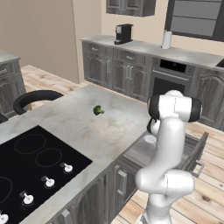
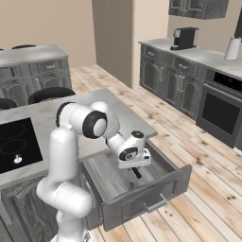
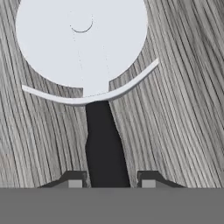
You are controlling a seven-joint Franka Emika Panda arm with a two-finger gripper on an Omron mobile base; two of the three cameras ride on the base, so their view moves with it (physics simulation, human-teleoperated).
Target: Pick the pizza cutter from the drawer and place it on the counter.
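Observation:
The pizza cutter (image 3: 83,39) lies flat on the wood-grain floor of the pulled-out drawer (image 2: 146,196). In the hand view its pale round blade is at the top and its black handle (image 3: 105,148) runs down between my fingertips (image 3: 74,180). My gripper (image 3: 111,181) is low inside the drawer, open, with one finger on each side of the handle and thin gaps showing. In the right base view the gripper (image 2: 133,165) hangs over the drawer floor, and the handle's black end (image 2: 136,173) sticks out beneath it. The marbled counter (image 1: 87,127) lies to the drawer's left.
A green broccoli floret (image 1: 98,110) sits on the counter near its far edge. The black cooktop (image 1: 30,166) with its knobs takes up the near left of the counter. The drawer's front panel and silver handle (image 2: 156,204) jut into the aisle over the wood floor.

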